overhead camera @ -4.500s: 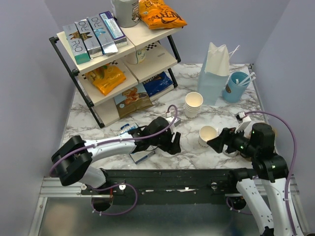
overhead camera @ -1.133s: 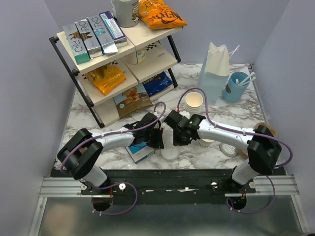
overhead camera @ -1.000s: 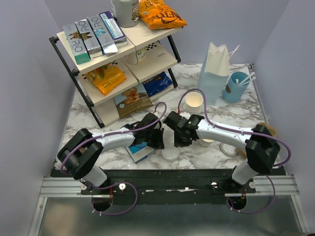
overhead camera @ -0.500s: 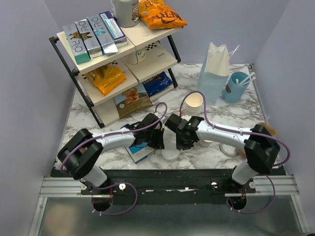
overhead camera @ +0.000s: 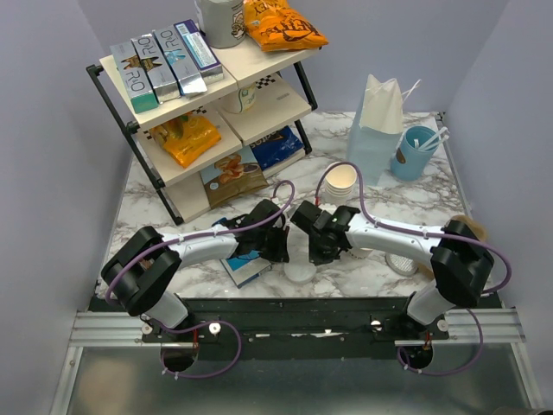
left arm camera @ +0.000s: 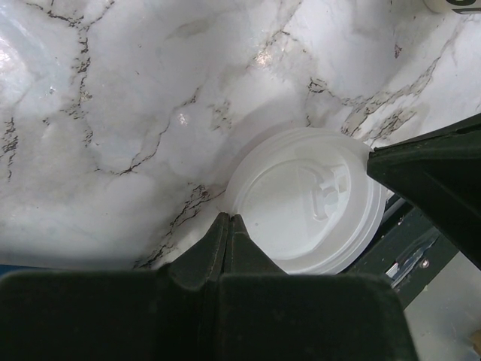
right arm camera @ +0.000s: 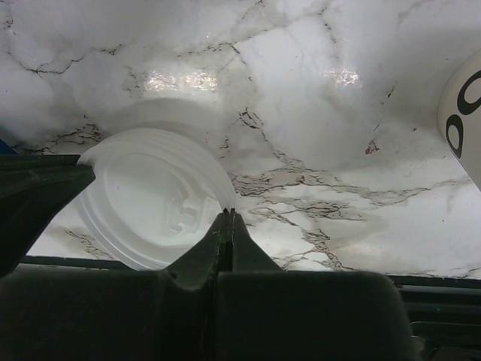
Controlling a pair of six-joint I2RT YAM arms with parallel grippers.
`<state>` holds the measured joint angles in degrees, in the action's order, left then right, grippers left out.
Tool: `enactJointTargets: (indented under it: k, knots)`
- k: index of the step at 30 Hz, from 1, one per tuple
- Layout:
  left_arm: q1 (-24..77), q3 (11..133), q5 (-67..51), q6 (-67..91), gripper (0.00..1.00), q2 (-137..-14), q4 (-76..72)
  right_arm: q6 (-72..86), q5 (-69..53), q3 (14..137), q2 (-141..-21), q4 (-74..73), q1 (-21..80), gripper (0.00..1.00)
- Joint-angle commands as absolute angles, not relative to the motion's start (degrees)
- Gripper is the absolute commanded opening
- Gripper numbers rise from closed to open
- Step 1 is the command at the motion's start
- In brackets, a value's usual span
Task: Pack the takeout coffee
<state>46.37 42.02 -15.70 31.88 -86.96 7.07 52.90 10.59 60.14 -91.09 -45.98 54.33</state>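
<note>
A flat white plastic sip lid (overhead camera: 300,272) hangs just above the marble near the table's front edge, between my two arms. My left gripper (overhead camera: 287,256) is shut on its left rim, and my right gripper (overhead camera: 317,257) is shut on its right rim. In the left wrist view the closed tips (left arm camera: 229,216) pinch the lid (left arm camera: 308,203) at its edge. The right wrist view shows the same, with the tips (right arm camera: 229,213) on the lid (right arm camera: 150,199). A lidless cream cup (right arm camera: 464,113) stands to the right, mostly hidden behind my right arm in the top view. No lidded takeout coffee is in view.
A stack of lidless cups (overhead camera: 340,180) stands behind the grippers. A blue bag (overhead camera: 375,130) and a blue tub of stirrers (overhead camera: 416,151) sit at the back right. A shelf rack of snacks (overhead camera: 207,112) fills the back left. A blue box (overhead camera: 244,266) lies under my left arm.
My right gripper has closed on the lid's right rim; half a second ago it stood partly open beside it. The left gripper and the lid have barely moved.
</note>
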Motion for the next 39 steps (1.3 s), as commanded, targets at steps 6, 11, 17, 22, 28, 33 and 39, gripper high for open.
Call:
enactJointTargets:
  k: [6, 11, 17, 22, 28, 33, 39]
  knots:
    - [47.37, 42.71, -13.97, 31.11, 0.0, -86.66, 8.96, 51.16, 10.99, 60.47, -85.79, -44.04, 54.75, 0.01]
    - [47.46, 42.54, -14.24, 31.2, 0.0, -85.87, 8.7, 48.69, 10.02, 60.29, -83.59, -40.35, 55.2, 0.01]
    - [47.55, 42.36, -14.33, 31.55, 0.0, -84.64, 8.61, 48.78, 9.93, 61.08, -84.55, -41.66, 55.2, 0.01]
    - [47.55, 42.19, -14.15, 31.64, 0.04, -82.45, 8.62, 50.27, 11.16, 60.82, -84.46, -43.59, 55.28, 0.01]
    - [47.55, 41.92, -13.1, 31.82, 0.03, -82.61, 8.96, 52.21, 11.43, 60.03, -85.25, -45.7, 55.28, 0.17]
    - [47.55, 41.92, -13.01, 31.99, 0.0, -83.58, 8.97, 53.26, 10.63, 59.41, -85.78, -44.74, 55.28, 0.36]
    - [47.55, 41.92, -14.76, 32.43, 0.0, -84.37, 8.35, 53.96, 11.42, 59.85, -86.04, -46.92, 55.2, 0.4]
